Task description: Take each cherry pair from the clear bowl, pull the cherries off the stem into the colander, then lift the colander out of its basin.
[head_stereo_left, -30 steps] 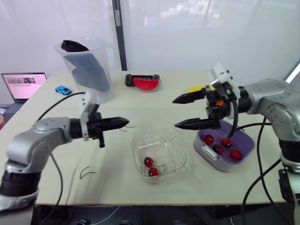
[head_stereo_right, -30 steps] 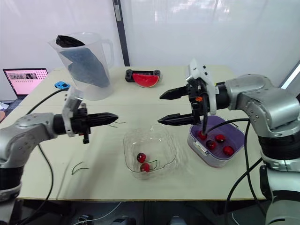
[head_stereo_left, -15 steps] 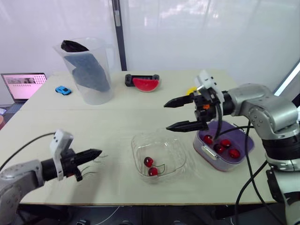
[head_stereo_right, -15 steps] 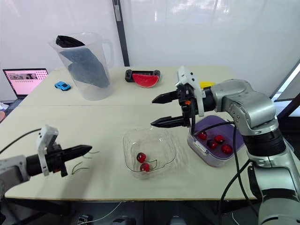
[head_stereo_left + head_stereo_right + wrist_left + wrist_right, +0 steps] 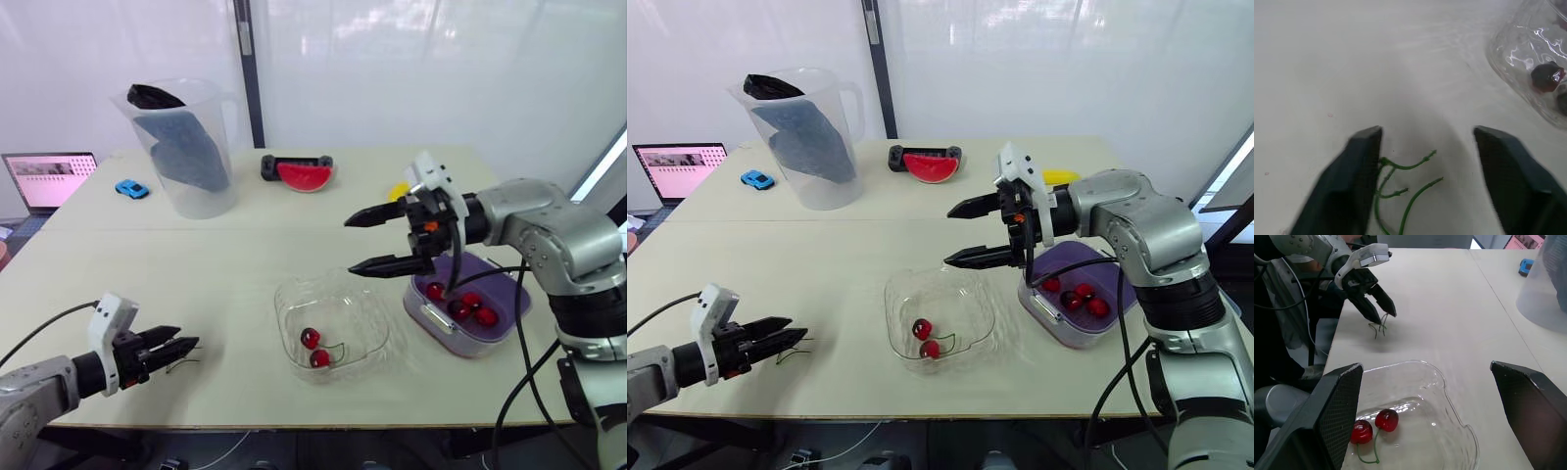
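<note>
The left arm reaches low along the table's (image 5: 245, 245) front edge. The left gripper (image 5: 186, 338) is parted, and bare green stems (image 5: 1400, 196) lie on the table by one finger. The right arm is raised, with the right gripper (image 5: 351, 245) spread wide above the gap between the clear bowl (image 5: 364, 305) and the purple colander (image 5: 511, 294). One cherry pair (image 5: 315, 349), glossy red and still joined by its stem, lies in the bowl. Several loose cherries (image 5: 460, 299) sit in the colander.

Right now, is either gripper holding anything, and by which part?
Nothing is held. The left gripper is open over loose green stems lying on the table; the right gripper is open and empty near the clear bowl.
</note>
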Tool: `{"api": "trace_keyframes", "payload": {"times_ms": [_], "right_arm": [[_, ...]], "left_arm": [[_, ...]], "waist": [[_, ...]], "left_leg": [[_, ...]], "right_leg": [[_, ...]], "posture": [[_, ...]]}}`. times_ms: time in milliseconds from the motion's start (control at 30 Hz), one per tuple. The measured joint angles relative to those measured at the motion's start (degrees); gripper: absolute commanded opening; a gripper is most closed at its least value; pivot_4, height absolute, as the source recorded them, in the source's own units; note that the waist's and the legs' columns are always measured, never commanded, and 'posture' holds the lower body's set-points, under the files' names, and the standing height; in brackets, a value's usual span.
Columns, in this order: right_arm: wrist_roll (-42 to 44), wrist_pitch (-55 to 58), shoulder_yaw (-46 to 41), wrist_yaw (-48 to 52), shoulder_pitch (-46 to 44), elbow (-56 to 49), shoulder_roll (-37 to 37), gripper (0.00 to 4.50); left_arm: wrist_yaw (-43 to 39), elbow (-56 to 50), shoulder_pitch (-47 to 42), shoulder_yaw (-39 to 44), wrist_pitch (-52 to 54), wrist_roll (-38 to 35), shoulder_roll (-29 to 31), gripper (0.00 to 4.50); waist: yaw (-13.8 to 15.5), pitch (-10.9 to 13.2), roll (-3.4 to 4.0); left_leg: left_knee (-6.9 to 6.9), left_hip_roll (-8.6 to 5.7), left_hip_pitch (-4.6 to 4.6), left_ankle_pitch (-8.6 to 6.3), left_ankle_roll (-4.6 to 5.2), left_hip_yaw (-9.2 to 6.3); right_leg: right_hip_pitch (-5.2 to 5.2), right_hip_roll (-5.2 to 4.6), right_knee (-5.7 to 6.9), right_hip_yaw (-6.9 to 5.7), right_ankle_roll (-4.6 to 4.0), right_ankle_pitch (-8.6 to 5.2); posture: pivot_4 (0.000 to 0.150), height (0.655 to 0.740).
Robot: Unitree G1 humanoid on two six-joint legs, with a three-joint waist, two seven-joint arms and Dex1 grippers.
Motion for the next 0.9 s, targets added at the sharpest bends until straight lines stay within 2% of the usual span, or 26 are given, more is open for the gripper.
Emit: {"api": "trace_keyframes", "payload": {"times_ms": [333,433,600,900], "right_arm": [[0.61,1.22,-0.06,0.66,0.98,-2.08,-1.38,4.50],[0.62,1.36,-0.11,0.94,1.21,-2.46,-2.41,4.50],[0.61,1.85,-0.32,1.36,3.72,-7.23,-5.21,4.50],[0.13,2.80,-0.51,-3.22,8.90,-16.42,-7.51,4.50]], "left_arm": [[-1.33,0.57,-5.13,0.79,0.38,-1.81,2.29,4.46],[-3.01,-1.34,-8.28,0.61,0.57,-2.73,6.25,4.46],[-9.56,-5.27,-22.22,-2.06,-1.70,-5.24,12.81,4.46],[-18.89,-5.72,-29.08,-8.67,-4.36,-6.69,13.65,4.46]], "waist": [[0.14,0.00,0.00],[0.06,0.01,0.00],[0.32,0.01,0.00],[-0.26,0.01,0.05]], "left_leg": [[0.01,-0.01,-0.01,0.00,0.00,0.00],[-0.01,-0.01,-0.01,0.00,0.00,0.00],[-0.01,-0.04,-0.05,-0.01,0.02,0.02],[0.00,0.07,-0.01,-0.02,0.03,0.04]], "right_leg": [[0.01,-0.03,-0.02,-0.01,0.00,0.00],[0.00,-0.02,-0.02,-0.01,0.00,0.00],[0.03,-0.04,-0.11,-0.05,0.00,0.00],[0.00,0.17,0.01,-0.01,-0.01,0.00]], "posture": [[0.150,0.7400],[0.150,0.7400],[0.150,0.7400],[0.150,0.7400]]}}
